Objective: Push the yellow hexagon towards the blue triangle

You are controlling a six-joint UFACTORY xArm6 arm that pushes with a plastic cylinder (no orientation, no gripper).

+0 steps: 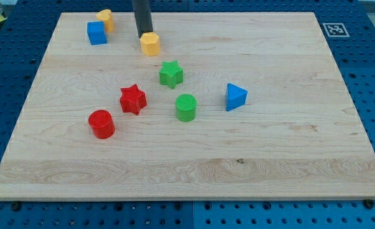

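The yellow hexagon (pixel 150 44) lies near the top of the wooden board (pixel 270 159), left of centre. My tip (pixel 144 34) stands just above and slightly left of it, touching or nearly touching its upper left edge. The blue triangle (pixel 235 97) lies to the lower right of the hexagon, right of the board's centre. A green star (pixel 171 74) sits between the two, a little left of the straight line from hexagon to triangle.
A green cylinder (pixel 186 107) sits left of the blue triangle. A red star (pixel 133 99) and a red cylinder (pixel 102 123) lie at the left. A blue cube (pixel 97 33) and another yellow block (pixel 106 20) sit at the top left.
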